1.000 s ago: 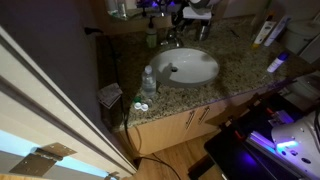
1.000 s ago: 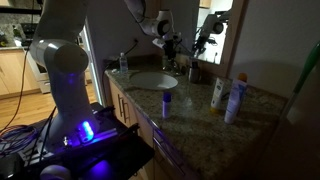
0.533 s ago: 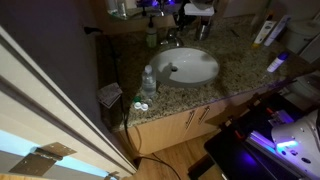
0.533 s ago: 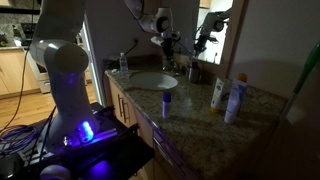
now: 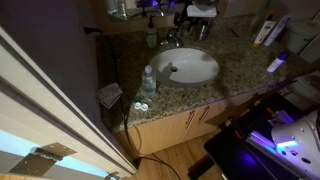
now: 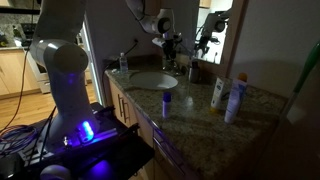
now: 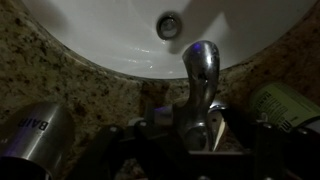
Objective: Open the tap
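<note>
Wrist view: the granite surface (image 7: 60, 70) wraps the white basin (image 7: 100, 30), whose rim curves just in front of the chrome tap (image 7: 200, 80), which stands upright at the back edge. A silver can (image 7: 35, 135) and a bottle (image 7: 285, 105) crowd either side, leaving little room. The tool (image 7: 190, 140) is released, its fingers spread astride the tap's base. Since half a second ago, the gripper has opened wider and moved slightly sideways.

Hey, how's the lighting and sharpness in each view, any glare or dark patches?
Wrist view: dim and soft, the tap showing a bright highlight, lower edge lost in shadow. In both exterior views the room is dim, the basin stands out white, violet light flares low in frame.
</note>
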